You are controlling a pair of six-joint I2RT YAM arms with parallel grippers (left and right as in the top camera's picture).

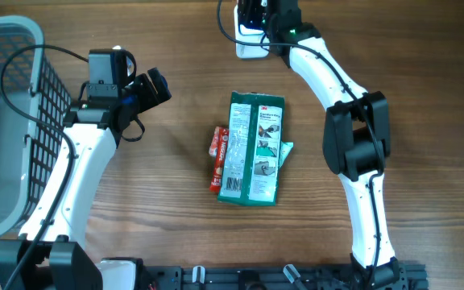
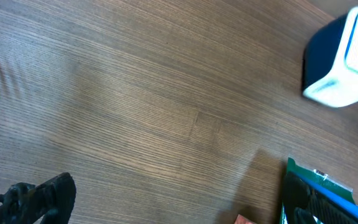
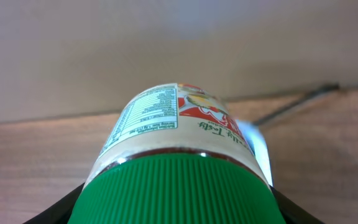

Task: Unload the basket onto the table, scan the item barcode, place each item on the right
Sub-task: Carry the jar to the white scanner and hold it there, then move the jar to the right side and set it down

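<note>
While the right gripper (image 3: 176,208) holds a jar (image 3: 166,124) at the scanner (image 2: 344,62), scanning seems underway. The left gripper (image 1: 153,87) hangs wide, empty.

Wooden table (image 1: 176,234), medium-brown grain running left to right. Pretty much in the middle there's a flat green packet (image 1: 254,149) lying with its long side going near to far, tipped just a touch. It has a 3M logo at the far end and a white printed panel down its left half. A small red pack (image 1: 217,157) pokes out from under its left edge, touching it. Way over on the left edge sits a grey plastic basket (image 1: 53,95) with lattice walls, well apart from the packets. The green packet's corner (image 2: 319,196) also shows in the left wrist view, bottom right.
</note>
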